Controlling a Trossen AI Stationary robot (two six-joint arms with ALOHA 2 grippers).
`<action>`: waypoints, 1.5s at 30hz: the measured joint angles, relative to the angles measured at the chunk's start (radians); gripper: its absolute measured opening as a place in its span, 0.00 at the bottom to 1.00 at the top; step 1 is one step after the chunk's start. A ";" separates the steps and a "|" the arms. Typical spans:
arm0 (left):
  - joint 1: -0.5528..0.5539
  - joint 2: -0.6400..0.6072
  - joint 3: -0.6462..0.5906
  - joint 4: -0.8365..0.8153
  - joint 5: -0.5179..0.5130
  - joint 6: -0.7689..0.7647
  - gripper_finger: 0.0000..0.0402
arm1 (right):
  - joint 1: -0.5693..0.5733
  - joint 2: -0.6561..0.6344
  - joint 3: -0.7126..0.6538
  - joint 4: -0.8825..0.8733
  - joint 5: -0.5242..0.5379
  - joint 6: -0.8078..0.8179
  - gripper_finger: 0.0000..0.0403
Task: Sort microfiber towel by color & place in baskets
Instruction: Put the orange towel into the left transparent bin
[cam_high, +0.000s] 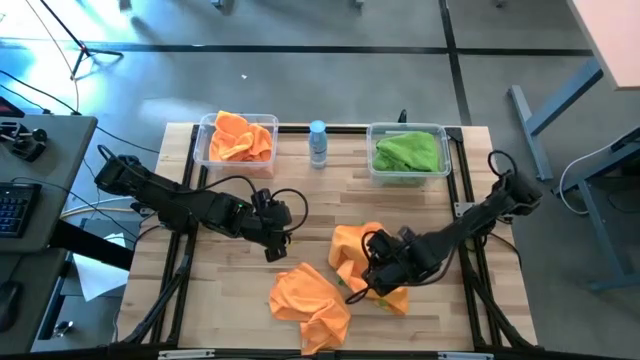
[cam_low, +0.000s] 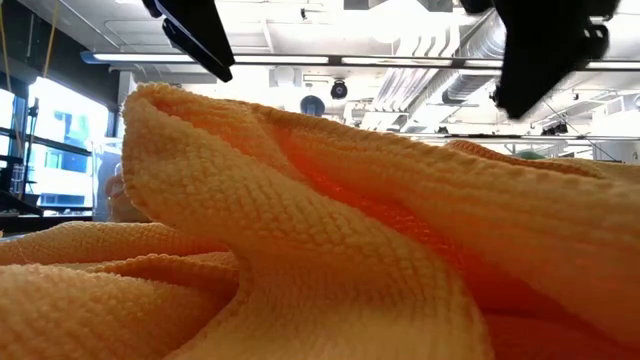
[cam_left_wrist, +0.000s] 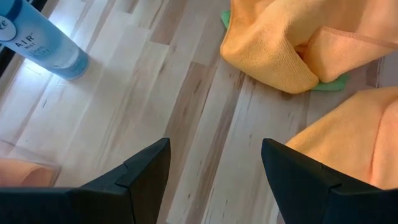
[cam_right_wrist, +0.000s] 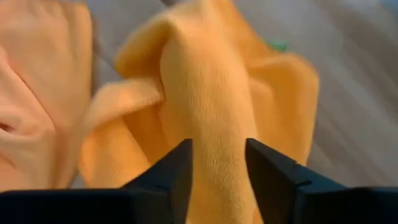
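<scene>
Orange towel (cam_right_wrist: 205, 124) ridge, below right claw (cam_right_wrist: 217, 180) fingers

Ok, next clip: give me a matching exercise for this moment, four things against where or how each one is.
Things:
1. left basket
2. right basket
3. bottle
4. right claw

Places or states:
A. stands between the two tubs
B. holds green cloths
C. holds orange cloths
D. above the loose orange towels near the table's front, no cloth between its fingers

Pairs: 1-C, 2-B, 3-A, 4-D

The left claw waits open over bare wood.
</scene>
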 joint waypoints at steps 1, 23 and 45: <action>0.000 0.000 0.000 0.000 0.001 0.000 0.60 | 0.000 0.000 -0.021 0.018 -0.014 -0.004 0.40; 0.000 0.000 0.000 0.019 0.002 0.001 0.60 | 0.000 0.000 -0.206 0.197 -0.108 -0.018 0.05; 0.000 0.000 0.001 0.022 0.006 -0.001 0.60 | 0.100 0.000 0.512 -0.446 0.370 -0.034 0.01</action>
